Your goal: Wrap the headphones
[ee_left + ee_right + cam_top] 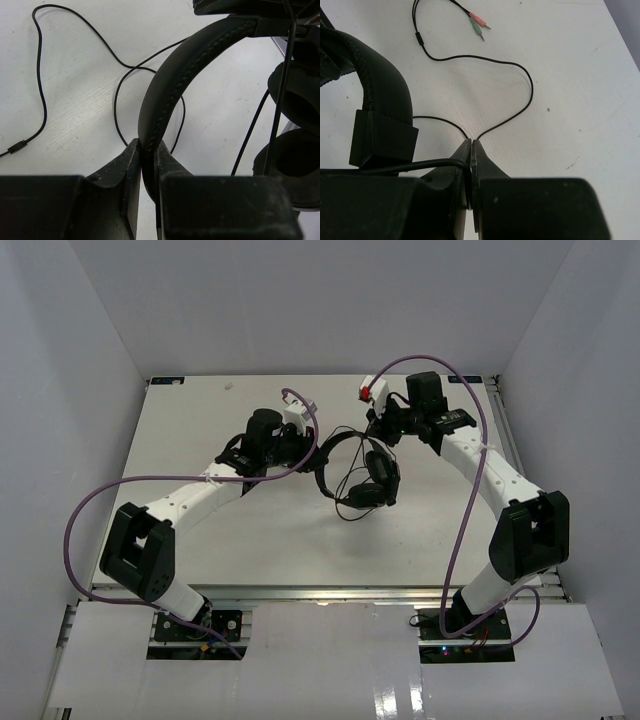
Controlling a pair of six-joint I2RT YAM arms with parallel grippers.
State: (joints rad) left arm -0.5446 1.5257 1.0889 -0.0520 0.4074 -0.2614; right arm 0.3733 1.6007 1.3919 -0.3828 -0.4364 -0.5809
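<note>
The headphones (362,468) were held between the two arms near the middle of the table (250,540), toward its far side, apparently so that the frame could be steadied by one side while the lead was worked by the other. The left arm (190,495) was reached in from the left and the right arm (495,475) from the right. The headband (175,85) was clamped between the fingers of the left gripper (148,147), which were pressed against both its faces; this grip was judged to serve as an anchor. The earcups (295,160) were seen beyond the band, and whether they rested on the table could not be told. The cord (532,90) was pinched at the closed tips of the right gripper (471,145), with a loose loop left lying on the table beyond them, presumably as slack to be wound round the band. The plugs (477,20), one pink and one green, were lying free at the far end, so the wrapping was judged hardly begun.
</note>
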